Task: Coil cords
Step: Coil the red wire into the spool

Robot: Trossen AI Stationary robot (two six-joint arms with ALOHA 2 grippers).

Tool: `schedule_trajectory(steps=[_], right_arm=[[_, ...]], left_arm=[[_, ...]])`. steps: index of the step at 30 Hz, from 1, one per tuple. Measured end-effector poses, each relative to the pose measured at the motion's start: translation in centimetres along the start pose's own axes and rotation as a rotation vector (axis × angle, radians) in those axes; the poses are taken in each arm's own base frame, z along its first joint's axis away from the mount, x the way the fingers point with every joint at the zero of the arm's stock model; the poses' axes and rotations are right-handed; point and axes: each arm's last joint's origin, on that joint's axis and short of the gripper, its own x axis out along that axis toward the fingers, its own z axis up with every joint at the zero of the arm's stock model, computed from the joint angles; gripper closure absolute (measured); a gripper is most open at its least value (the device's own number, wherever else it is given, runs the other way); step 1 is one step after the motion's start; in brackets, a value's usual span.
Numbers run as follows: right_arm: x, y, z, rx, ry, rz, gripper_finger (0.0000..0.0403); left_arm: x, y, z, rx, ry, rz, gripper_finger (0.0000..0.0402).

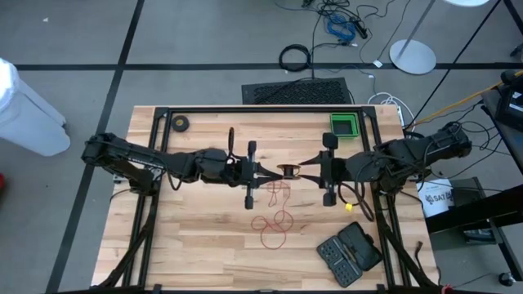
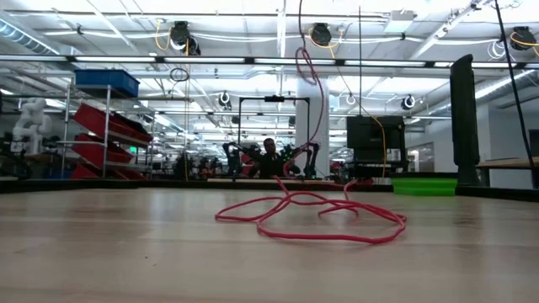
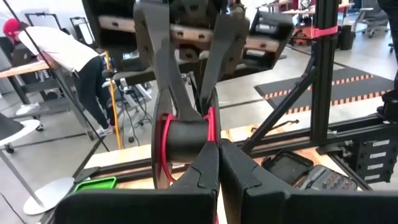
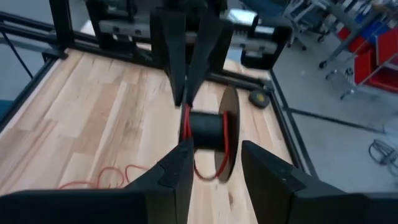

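Overhead, the two arms are seen meeting at the centre of the wooden table point(image 1: 204, 237), with the left gripper point(image 1: 268, 172) and the right gripper point(image 1: 308, 171) facing each other across the small black reel point(image 1: 288, 171). Loose loops of the red cord point(image 1: 274, 219) are spread on the boards just below centre of the frame. A black case point(image 1: 349, 252) is seen at the lower right and a green bin point(image 1: 344, 125) at the upper right.

At table level, the cord point(image 2: 312, 215) is seen piled in loops at mid-frame, one strand rising to the top edge.

From the left wrist, the left gripper point(image 3: 219, 163) is shown pressed shut just below the reel point(image 3: 185, 142), whose red windings are visible; whether anything is pinched cannot be told. The opposite fingers point(image 3: 163, 74) are part open at the reel.

From the right wrist, the right gripper point(image 4: 216, 163) is shown part open at the reel point(image 4: 208, 132).
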Motion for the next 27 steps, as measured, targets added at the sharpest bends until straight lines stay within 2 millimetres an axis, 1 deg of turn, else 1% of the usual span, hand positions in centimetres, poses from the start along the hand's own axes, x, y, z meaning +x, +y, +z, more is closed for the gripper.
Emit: schedule_trajectory(steps=[12,15,19,23,24,27], right_arm=[[0.89,-0.08,0.12,-0.022,0.000,-0.018,0.0282],[0.99,-0.12,0.16,-0.026,-0.002,-0.020,0.0288],[1.01,-0.10,0.21,-0.034,-0.007,-0.016,0.0323],[1.01,-0.12,0.26,-0.048,-0.012,-0.018,0.0385],[1.01,-0.12,0.27,-0.054,-0.013,-0.019,0.0393],[1.01,-0.12,0.29,-0.055,-0.014,-0.020,0.0396]], left_arm=[[-0.01,-0.01,0.48,-0.004,-0.055,-0.026,0.0400],[-0.01,-0.01,0.48,-0.004,-0.055,-0.026,0.0400],[-0.01,-0.01,0.48,-0.004,-0.055,-0.026,0.0400],[-0.01,-0.05,0.48,-0.004,-0.055,-0.028,0.0397],[-0.01,-0.06,0.46,-0.004,-0.052,-0.029,0.0393],[0.00,-0.05,0.43,-0.004,-0.051,-0.028,0.0373]])
